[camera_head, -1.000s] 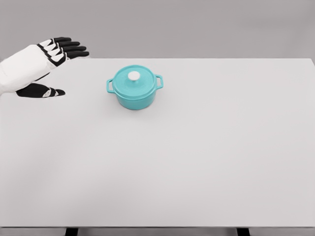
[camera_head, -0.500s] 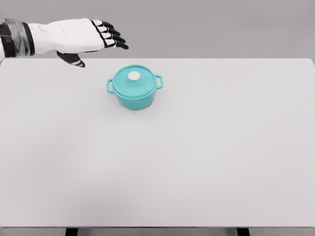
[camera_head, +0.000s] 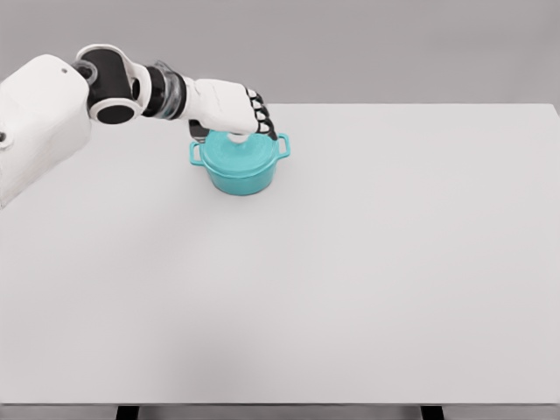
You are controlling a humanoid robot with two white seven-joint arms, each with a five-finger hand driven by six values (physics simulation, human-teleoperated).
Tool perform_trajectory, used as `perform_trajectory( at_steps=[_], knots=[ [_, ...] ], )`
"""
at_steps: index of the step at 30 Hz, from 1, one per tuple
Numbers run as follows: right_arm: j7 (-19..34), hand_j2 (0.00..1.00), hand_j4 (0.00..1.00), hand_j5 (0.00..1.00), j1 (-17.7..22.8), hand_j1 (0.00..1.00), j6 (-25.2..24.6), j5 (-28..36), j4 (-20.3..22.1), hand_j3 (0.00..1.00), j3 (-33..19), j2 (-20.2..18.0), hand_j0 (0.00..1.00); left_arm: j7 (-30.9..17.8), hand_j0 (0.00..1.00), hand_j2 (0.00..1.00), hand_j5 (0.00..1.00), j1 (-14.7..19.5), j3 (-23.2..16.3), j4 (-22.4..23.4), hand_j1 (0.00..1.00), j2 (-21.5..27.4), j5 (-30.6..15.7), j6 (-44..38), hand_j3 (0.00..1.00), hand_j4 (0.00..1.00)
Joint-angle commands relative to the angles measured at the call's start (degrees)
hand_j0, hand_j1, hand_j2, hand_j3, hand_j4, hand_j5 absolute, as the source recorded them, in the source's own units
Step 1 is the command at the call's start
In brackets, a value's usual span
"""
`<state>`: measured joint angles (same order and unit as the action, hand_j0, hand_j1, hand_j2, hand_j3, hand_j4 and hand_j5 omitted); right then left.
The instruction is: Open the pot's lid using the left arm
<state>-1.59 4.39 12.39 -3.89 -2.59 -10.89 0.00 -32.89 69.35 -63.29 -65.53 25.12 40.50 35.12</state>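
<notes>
The left hand (camera_head: 229, 108) hovers palm-down over the pot (camera_head: 240, 160), its fingers (camera_head: 261, 115) curving over the white knob (camera_head: 238, 136) of the lid (camera_head: 238, 150); whether they actually grip the knob cannot be told. The broad white table (camera_head: 367, 280) fills most of the view, a plain grey wall (camera_head: 394, 48) behind it. The white arm (camera_head: 52, 114) reaches in from the left, wrist bent toward the pot. The teal pot sits in the far left-centre of the table, lid on, with bare tabletop all around it.

The left hand (camera_head: 229, 108) hides most of the lid's white knob (camera_head: 238, 137).
</notes>
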Motion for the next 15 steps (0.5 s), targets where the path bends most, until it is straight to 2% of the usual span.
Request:
perform_trajectory(
  at_steps=[1, 8, 15],
  knots=[
    [0.0, 1.0, 1.0, 1.0, 0.0, 1.0, 0.0, 0.0, 0.0, 1.0, 0.0, 0.0, 1.0, 0.0, 1.0, 1.0, 1.0, 0.0, -0.9, 1.3, 1.0, -1.0, 0.1, -0.1, 1.0, 1.0],
    [0.0, 1.0, 1.0, 1.0, 0.0, 1.0, 0.0, 0.0, 0.0, 1.0, 0.0, 0.0, 1.0, -2.1, 1.0, 1.0, 1.0, 0.0, -0.9, 5.2, 1.0, -1.1, 1.2, -0.1, 1.0, 1.0],
    [0.0, 1.0, 1.0, 1.0, 0.0, 1.0, 0.0, 0.0, -0.1, 1.0, 0.0, 0.0, 1.0, -2.1, 1.0, 1.0, 1.0, 0.9, -0.5, 5.5, 1.0, -0.5, 1.3, -0.1, 1.0, 1.0]
  ],
)
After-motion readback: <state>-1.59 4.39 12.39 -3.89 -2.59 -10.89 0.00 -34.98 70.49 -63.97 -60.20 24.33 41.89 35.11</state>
